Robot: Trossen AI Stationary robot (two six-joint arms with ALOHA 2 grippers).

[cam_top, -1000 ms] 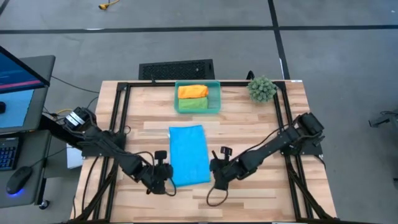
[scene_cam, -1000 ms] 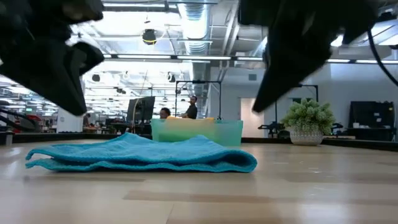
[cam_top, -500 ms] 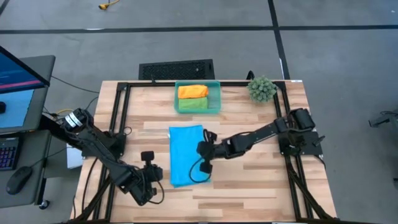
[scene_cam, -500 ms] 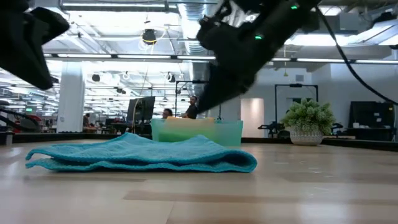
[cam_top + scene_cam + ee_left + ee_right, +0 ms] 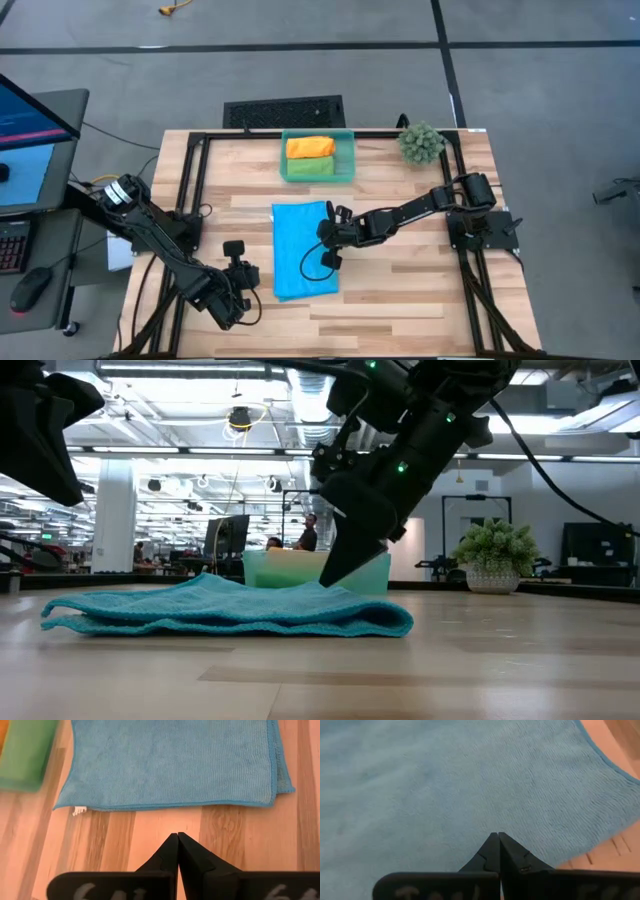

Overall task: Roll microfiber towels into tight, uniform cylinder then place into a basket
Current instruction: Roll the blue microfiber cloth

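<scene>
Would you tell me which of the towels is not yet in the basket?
The blue towel, lying folded flat on the table under the right gripper. The orange towel and green towel already sit rolled in the basket.

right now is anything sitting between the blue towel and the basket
Nothing visible does. Bare wood separates the blue towel from the basket, which already holds an orange towel and a green towel. The right gripper, shut, is over the towel's right edge.

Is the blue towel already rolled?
No, the blue towel lies flat and folded on the table, not rolled into a cylinder.
</scene>
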